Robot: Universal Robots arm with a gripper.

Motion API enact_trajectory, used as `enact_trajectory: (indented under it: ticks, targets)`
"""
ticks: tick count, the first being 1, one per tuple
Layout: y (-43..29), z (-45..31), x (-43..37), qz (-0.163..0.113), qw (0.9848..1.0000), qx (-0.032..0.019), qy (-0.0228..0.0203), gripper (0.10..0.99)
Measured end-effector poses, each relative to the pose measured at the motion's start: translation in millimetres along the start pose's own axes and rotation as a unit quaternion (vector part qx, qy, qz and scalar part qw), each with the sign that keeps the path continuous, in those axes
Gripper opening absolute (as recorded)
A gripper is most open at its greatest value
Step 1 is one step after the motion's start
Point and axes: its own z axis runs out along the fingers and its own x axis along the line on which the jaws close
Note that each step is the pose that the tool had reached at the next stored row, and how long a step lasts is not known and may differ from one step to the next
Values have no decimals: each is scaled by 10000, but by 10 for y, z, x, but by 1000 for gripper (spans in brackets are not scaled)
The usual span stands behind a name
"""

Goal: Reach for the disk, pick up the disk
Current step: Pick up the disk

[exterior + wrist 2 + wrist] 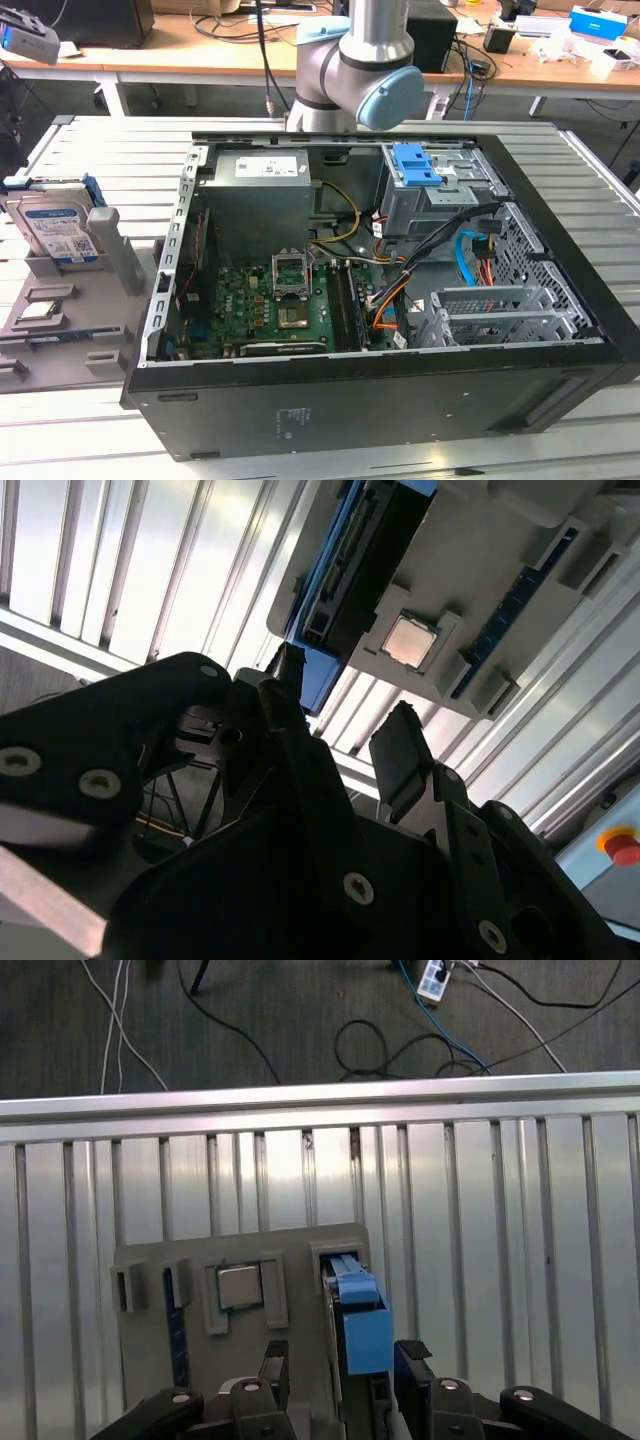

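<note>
The disk (55, 225) stands on edge in a slot of a grey holder (112, 255) on the slatted table, at the exterior view's left. It shows a silver face with a white-and-blue label and a blue side frame. In the first wrist view I look down on the disk (362, 1325) edge-on, blue frame uppermost. My gripper (343, 1362) is open above it, with one dark finger on each side of the disk in the picture and nothing held. In the second wrist view the open gripper (345, 730) hangs short of the disk (375, 550), apart from it.
A processor chip (240, 1285) and a thin blue strip (178, 1330) sit in other slots of the holder (150, 1260). An open computer case (400, 390) stands at the exterior view's right of the holder. The table's edge (320, 1105) lies beyond the holder, with cables on the floor.
</note>
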Motion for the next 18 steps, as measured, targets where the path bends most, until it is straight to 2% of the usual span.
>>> enact_trajectory:
  ticks: [9,13,15,18]
  targets:
    - [-4,142,-4,0,10000,-2,2,545]
    - [-3,166,-60,-30,10000,2,41,545]
    - [-4,205,-66,-76,9999,4,89,545]
    - [-7,278,-82,-154,9998,6,95,545]
